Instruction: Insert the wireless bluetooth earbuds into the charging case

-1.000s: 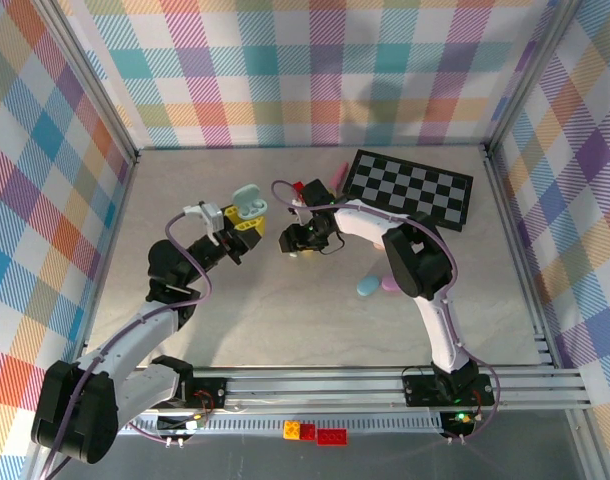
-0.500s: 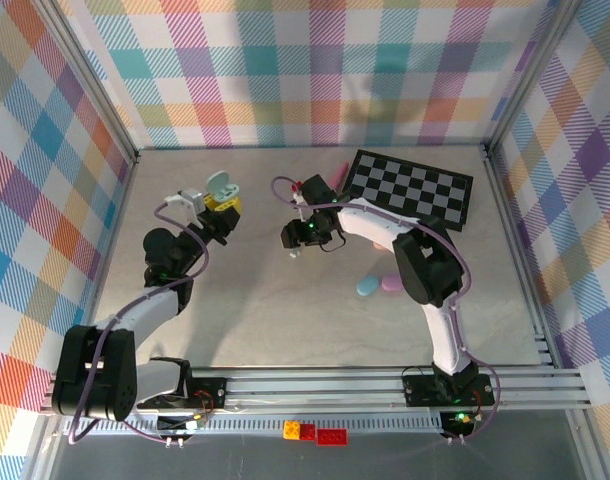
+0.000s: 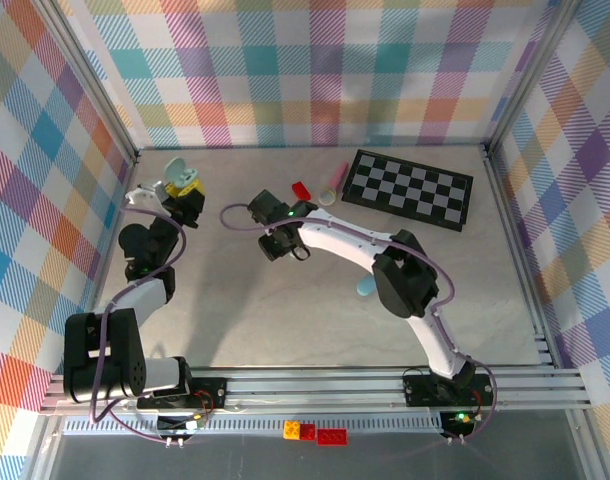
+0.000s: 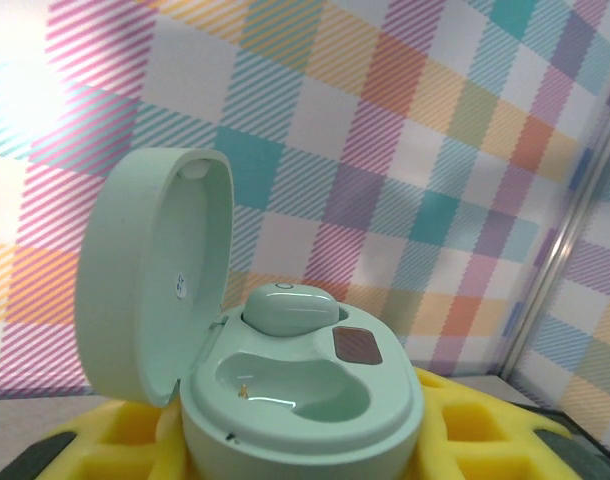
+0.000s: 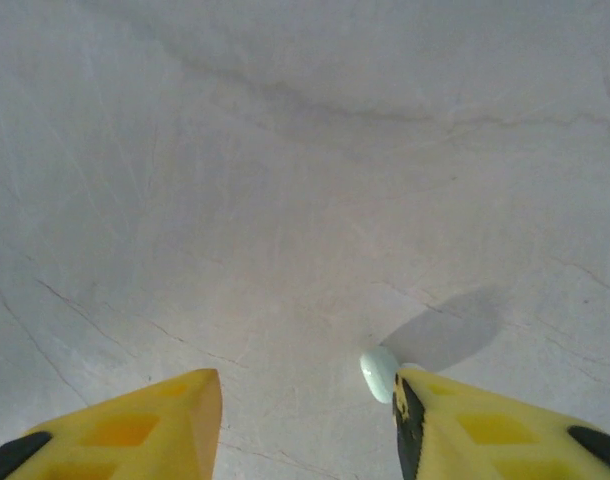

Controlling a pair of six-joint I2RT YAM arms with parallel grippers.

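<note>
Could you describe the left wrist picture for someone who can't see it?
A mint-green earbud case sits open between yellow claw fingers, lid up at left. One earbud sits at its back; the front slot is empty.

A: The charging case [image 4: 285,410] looks like smooth mint plastic with a soft, even sheen.
B: And the bench [image 5: 285,150] under the pale earbud [image 5: 378,372] is matt grey, finely scratched. The earbud itself is glossy plastic.
</note>
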